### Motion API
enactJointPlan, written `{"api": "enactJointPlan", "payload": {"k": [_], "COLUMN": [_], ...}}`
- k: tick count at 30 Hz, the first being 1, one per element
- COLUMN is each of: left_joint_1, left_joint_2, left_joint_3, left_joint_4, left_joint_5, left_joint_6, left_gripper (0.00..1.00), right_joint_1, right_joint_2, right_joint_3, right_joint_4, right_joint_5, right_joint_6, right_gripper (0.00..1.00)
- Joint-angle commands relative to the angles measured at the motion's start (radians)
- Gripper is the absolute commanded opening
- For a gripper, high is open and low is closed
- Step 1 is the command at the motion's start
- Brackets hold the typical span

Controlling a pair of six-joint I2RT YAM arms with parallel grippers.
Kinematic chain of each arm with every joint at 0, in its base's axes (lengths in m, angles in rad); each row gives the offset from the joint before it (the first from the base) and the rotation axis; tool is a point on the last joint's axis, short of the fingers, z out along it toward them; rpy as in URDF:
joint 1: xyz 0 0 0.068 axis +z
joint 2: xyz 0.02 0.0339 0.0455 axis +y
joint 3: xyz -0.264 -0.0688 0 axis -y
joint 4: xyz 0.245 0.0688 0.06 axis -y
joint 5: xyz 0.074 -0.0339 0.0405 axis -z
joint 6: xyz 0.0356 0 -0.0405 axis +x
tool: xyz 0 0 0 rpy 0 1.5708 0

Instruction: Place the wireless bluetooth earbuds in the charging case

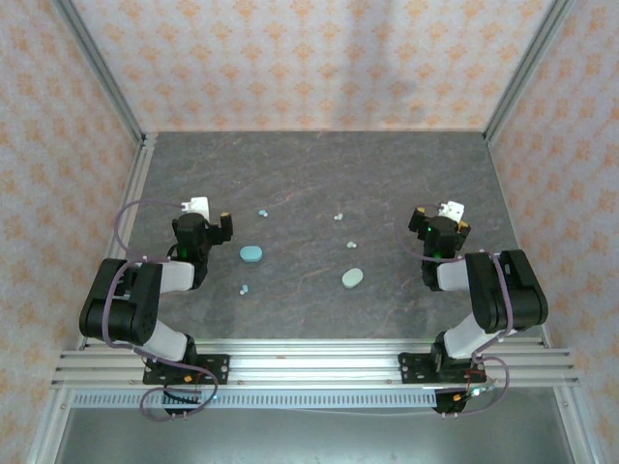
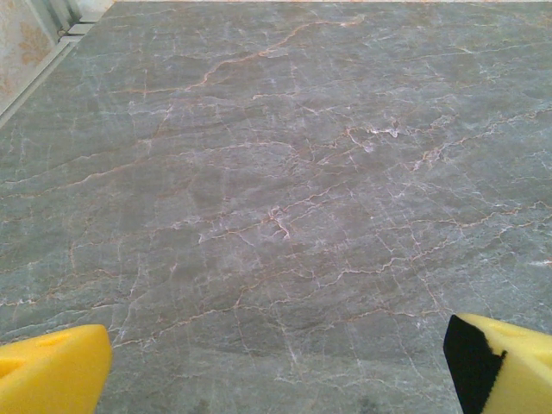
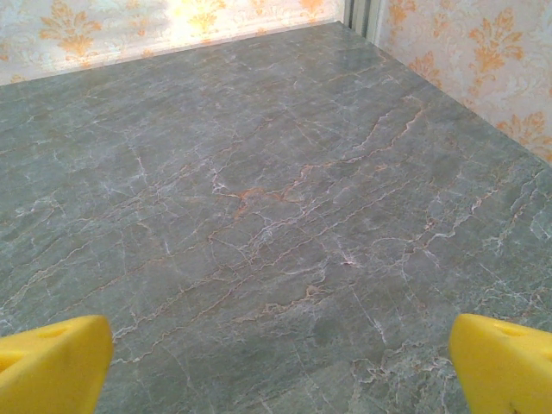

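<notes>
While neither arm had a thing in hand, the left gripper point(image 2: 276, 375) hung low over the table point(image 2: 276, 172), yellow fingers point(image 2: 52, 371) spread right out with only grey stone between them. The right gripper point(image 3: 280, 366) matched it, pads point(image 3: 504, 366) wide apart and nothing pinched. That looked like a ready stance, jaws set broad for a first pick. Out from the left tool, to its right and about level, lay one light blue earbud point(image 1: 262, 213). Slightly left of that and back toward the base sat the blue case point(image 1: 251, 253), with more light blue bits point(image 1: 244, 289) nearer the base again. On the other side, well to the right tool's left, a pale mint earbud point(image 1: 338, 216) lay about level with it, a second mint earbud point(image 1: 351, 245) slightly back, and the mint case point(image 1: 352, 278) back beyond that. Every earbud lay loose on the stone, apart from its case, so no insertion was done yet. With each colour lying toward one arm, the job seemed split by side. Whether either case stood open was too small to tell.
</notes>
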Motion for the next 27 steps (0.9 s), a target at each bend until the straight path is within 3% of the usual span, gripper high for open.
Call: {"api": "enactJointPlan", "payload": {"k": [1, 20, 27], "left_joint_1": [0.004, 0.004, 0.003], "left_joint_2": [-0.009, -0.010, -0.149], "left_joint_3": [0.018, 0.017, 0.085], "left_joint_4": [0.013, 0.015, -0.227], "left_joint_5": [-0.001, 0.000, -0.050], "left_joint_6": [0.016, 0.015, -0.020], "left_gripper": [1.00, 1.00, 1.00], "right_joint_1": [-0.002, -0.002, -0.002], "right_joint_2": [-0.018, -0.018, -0.066], "right_joint_3": [0.011, 0.011, 0.033], "right_joint_4": [0.000, 0.000, -0.076], "right_joint_5": [-0.010, -0.012, -0.094], "right_joint_6": [-0.009, -0.010, -0.045], "right_gripper": [0.99, 0.99, 0.99]}}
